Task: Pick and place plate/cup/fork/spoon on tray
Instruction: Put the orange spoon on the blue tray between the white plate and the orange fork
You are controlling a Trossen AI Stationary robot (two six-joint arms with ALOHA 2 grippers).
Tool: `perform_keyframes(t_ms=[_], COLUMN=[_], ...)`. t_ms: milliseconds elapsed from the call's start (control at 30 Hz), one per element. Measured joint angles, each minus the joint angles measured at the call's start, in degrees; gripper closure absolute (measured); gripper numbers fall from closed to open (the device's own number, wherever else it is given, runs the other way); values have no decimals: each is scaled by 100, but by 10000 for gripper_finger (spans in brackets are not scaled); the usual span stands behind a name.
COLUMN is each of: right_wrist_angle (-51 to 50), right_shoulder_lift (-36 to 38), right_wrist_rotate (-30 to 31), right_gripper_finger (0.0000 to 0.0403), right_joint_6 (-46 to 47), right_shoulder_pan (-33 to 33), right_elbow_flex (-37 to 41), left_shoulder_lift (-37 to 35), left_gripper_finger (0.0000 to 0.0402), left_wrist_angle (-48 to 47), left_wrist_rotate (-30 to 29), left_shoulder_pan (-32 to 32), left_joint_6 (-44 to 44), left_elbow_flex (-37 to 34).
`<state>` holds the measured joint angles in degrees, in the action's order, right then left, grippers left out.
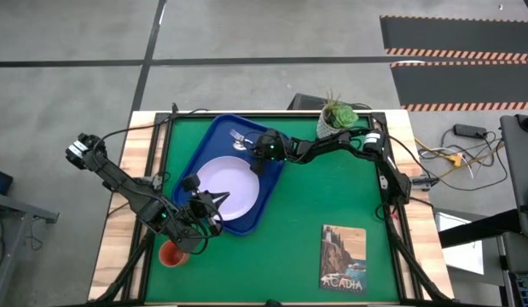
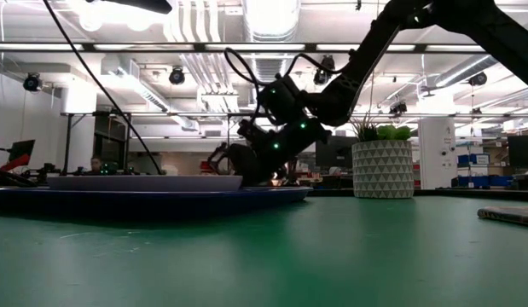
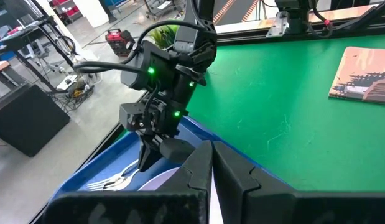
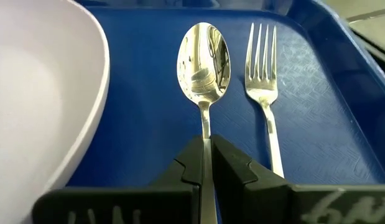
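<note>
The blue tray lies on the green mat. The pale plate sits on it. The fork lies flat on the tray's far part, beside the spoon. My right gripper is shut on the spoon, low over the tray's far end. My left gripper is shut and empty, over the plate's near rim; it also shows in the left wrist view. The orange cup stands on the mat, near the left arm and clear of the tray. My right gripper pinches the spoon's handle between its two fingers, behind the neck. The fingers lie along the spoon, slanting down toward the tray. The bowl points away from the gripper, face up, next to the fork. I cannot tell whether it touches the tray.
A white pot with a green plant stands at the table's far edge, right of the tray. A picture book lies near the front right. Bare green mat lies between them.
</note>
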<state>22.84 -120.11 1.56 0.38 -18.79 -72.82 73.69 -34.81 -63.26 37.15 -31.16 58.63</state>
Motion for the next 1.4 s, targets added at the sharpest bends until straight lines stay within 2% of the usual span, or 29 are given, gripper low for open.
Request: perform_keyframes(t_ms=[1400], right_wrist_angle=[350], right_shoulder_lift=[-9], right_wrist_rotate=[1], right_gripper_finger=[390], right_joint_6=[99], right_shoulder_pan=[0], right_elbow_flex=[133], left_shoulder_lift=[0], left_gripper_finger=[402], left_wrist_angle=[2], left_wrist_rotate=[-2], left_shoulder_pan=[4], left_joint_6=[2], left_elbow_flex=[0])
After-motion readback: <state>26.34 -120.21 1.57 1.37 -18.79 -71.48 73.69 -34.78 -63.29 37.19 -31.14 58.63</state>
